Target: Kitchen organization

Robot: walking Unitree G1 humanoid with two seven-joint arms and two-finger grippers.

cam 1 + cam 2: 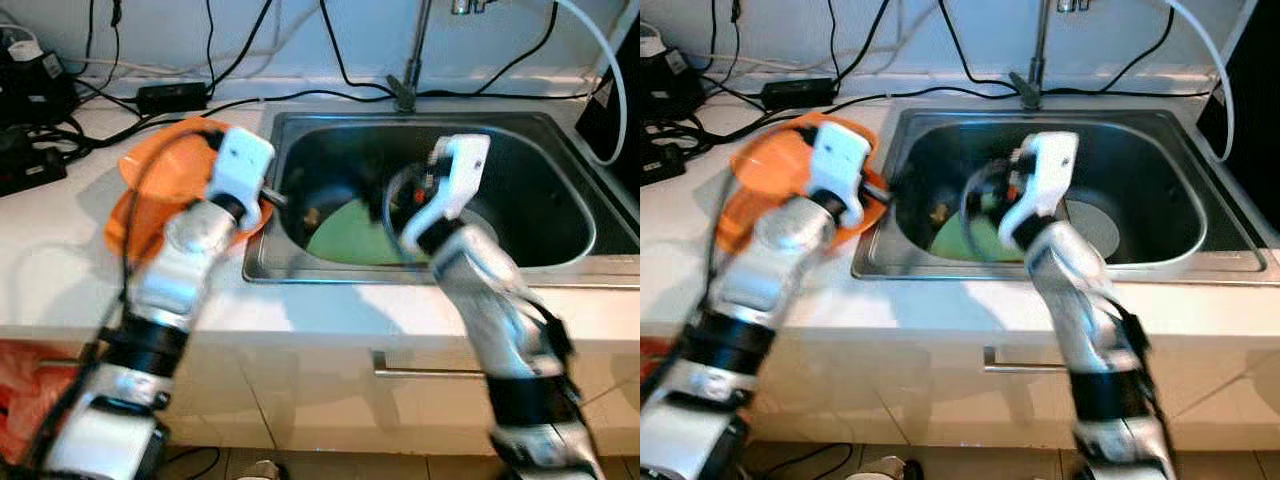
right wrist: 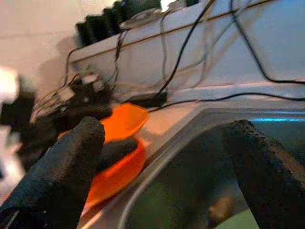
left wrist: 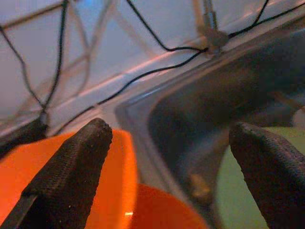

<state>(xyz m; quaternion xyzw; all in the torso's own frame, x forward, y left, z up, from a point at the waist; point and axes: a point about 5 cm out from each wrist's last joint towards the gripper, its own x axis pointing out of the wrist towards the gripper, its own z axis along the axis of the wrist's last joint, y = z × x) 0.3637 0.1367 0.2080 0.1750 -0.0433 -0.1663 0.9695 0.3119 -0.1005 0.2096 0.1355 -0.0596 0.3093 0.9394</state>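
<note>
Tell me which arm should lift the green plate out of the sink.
Right, probably. The right gripper hangs open over the sink, directly above the green plate. The left gripper, also open, sits at the sink's left rim over the orange bowls, farther from the plate.

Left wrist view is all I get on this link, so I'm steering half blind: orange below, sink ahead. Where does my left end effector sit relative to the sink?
Observer: The left end effector is open, over the orange plates at the sink's left rim.
Operator: Are those plates on the counter?
Observer: Yes, they sit on the white counter left of the sink, one leaning over the other.
Operator: What's the green patch I glimpse?
Observer: A green plate in the sink.
Operator: And the other arm?
Observer: The right end effector is open, held over the sink above that green plate.
</note>
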